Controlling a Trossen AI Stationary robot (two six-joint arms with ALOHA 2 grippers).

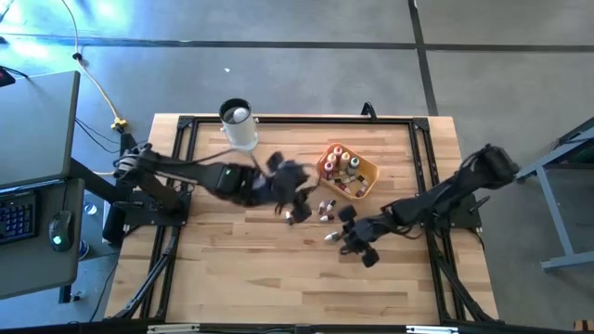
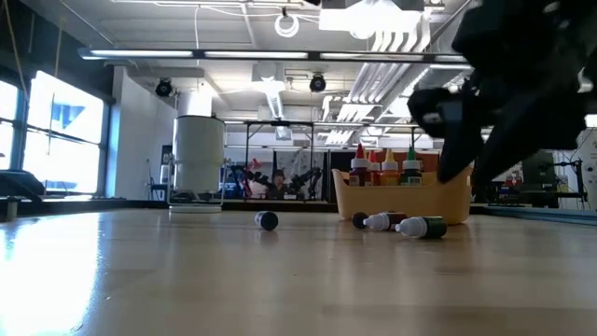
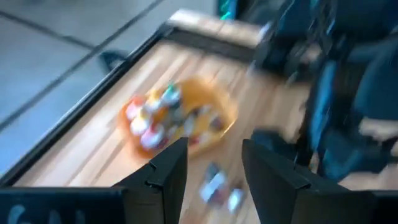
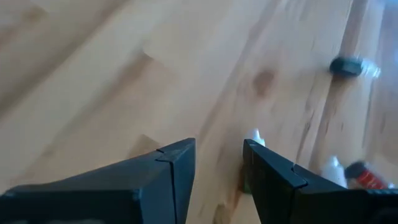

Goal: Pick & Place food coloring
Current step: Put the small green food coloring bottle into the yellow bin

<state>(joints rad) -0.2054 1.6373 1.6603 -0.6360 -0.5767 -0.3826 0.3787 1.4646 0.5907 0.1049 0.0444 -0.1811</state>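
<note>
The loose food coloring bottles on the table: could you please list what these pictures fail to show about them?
- Count of loose bottles: high view, too small, partly under the left gripper.
- Tray contents: left wrist view, blurred by motion.
- Bottle beside the right gripper: right wrist view, body hidden behind a finger.

The near half of the table lies bare, open to a gripper; the orange tray and the white cup block the far side; loose bottles lie between the left gripper and the right gripper, crowding the middle.
</note>
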